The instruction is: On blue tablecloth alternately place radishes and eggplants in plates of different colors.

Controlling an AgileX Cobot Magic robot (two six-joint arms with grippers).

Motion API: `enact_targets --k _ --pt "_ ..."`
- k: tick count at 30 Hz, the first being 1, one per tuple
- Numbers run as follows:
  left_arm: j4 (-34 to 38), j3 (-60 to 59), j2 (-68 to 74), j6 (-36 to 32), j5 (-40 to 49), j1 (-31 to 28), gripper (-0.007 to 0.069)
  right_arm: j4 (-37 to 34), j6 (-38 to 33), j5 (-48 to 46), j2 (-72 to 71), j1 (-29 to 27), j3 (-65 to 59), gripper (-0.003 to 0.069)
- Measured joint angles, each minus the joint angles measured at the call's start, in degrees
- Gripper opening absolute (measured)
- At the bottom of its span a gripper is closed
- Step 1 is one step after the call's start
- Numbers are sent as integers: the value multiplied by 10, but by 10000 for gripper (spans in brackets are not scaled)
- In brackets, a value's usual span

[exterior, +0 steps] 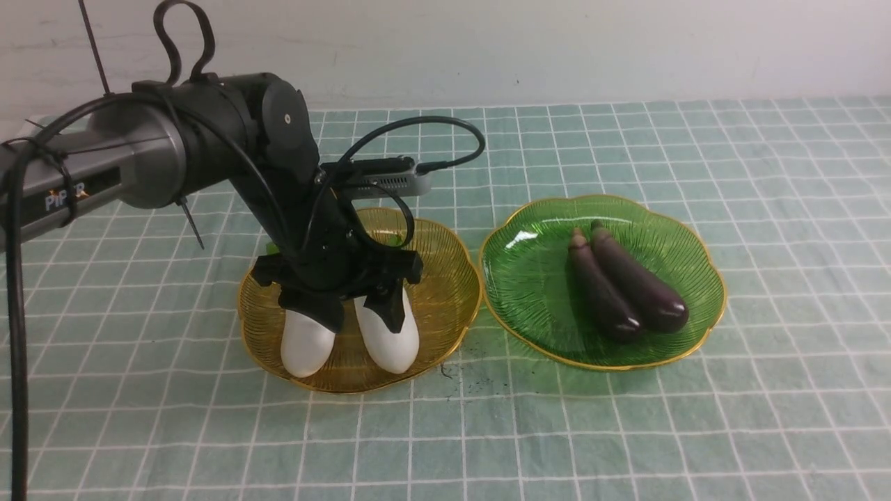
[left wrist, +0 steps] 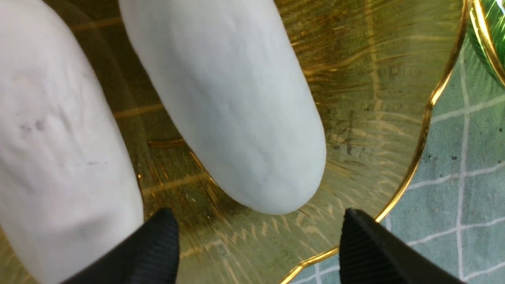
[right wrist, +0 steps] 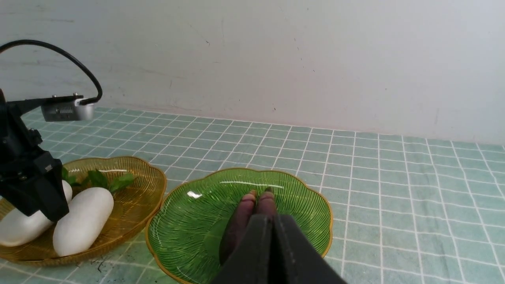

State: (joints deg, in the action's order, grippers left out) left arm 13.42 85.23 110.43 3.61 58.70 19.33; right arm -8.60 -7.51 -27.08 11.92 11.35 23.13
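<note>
Apparently sorted by kind, two smooth white oblong radishes point(exterior: 393, 334) lay side by side in the left plate, a ribbed amber-yellow dish with a scalloped gold rim point(exterior: 452, 327), their leafy ends far and their blunt white ends near. The right-hand radish's long axis ran from far left to near right; the other's near end leaned slightly left.

Over them hung the black left gripper point(exterior: 362, 316), fingers spread wide, with nothing gripped between them in the wrist view. That opening likely served to free a radish just set down, and lifting straight up seemed the safest way to avoid nudging either one.

Just to the right, two slim, glossy dark purple eggplants point(exterior: 637, 278) rested against each other in a translucent green plate with a gold edge point(exterior: 536, 323), stem caps far and slightly left, rounded ends near and right. The pairing looked deliberate, one vegetable to each color, and the placing appeared essentially complete.

The right gripper point(right wrist: 272, 221), dark and out of the front view, had its fingers closed together with nothing held. Both plates sat on a pale teal-blue tablecloth with a white grid point(exterior: 779, 278), a pale wall point(exterior: 592, 49) beyond.
</note>
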Motion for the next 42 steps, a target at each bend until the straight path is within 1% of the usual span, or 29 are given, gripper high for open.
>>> enact_targets --k 2,4,7,17,23,26,28,29,30,32,33,35,37,38,40,41,42 --pt "0 0 0 0 0 0 489 0 0 0 1 5 0 -15" --pt "0 0 0 0 0 0 489 1 0 0 1 40 0 -15" --pt "0 0 0 0 0 0 489 1 0 0 1 58 0 -15" --pt "1 0 0 -1 10 0 489 1 0 0 1 63 0 -15" --pt "1 0 0 -2 20 0 489 1 0 5 -27 61 -30 -15" --pt "1 0 0 -2 22 0 489 1 7 5 -59 38 -63 -15" --pt "1 0 0 -2 22 0 489 1 9 5 -82 -7 -94 -15" --pt "1 0 0 -2 22 0 489 1 9 5 -88 -16 -104 -15" --pt "1 0 0 -2 22 0 489 1 9 5 -101 -51 -129 -15" --pt "1 0 0 -2 22 0 485 1 9 4 -110 -75 -146 -15" --pt "1 0 0 -2 22 0 483 1 9 4 -111 -75 -148 -15" --pt "1 0 0 -2 22 0 454 1 9 4 -119 -94 -168 -15" --pt "2 0 0 -2 23 0 374 4 9 4 -123 -112 -195 -15" --pt "2 0 0 -2 23 0 356 5 9 3 -123 -113 -199 -15" --pt "2 0 -1 -7 30 0 234 5 9 2 -123 -117 -221 -15" --pt "2 0 -1 -8 31 0 223 5 9 2 -123 -117 -223 -15" --pt "2 0 -4 -19 42 0 132 5 9 2 -123 -117 -235 -15"
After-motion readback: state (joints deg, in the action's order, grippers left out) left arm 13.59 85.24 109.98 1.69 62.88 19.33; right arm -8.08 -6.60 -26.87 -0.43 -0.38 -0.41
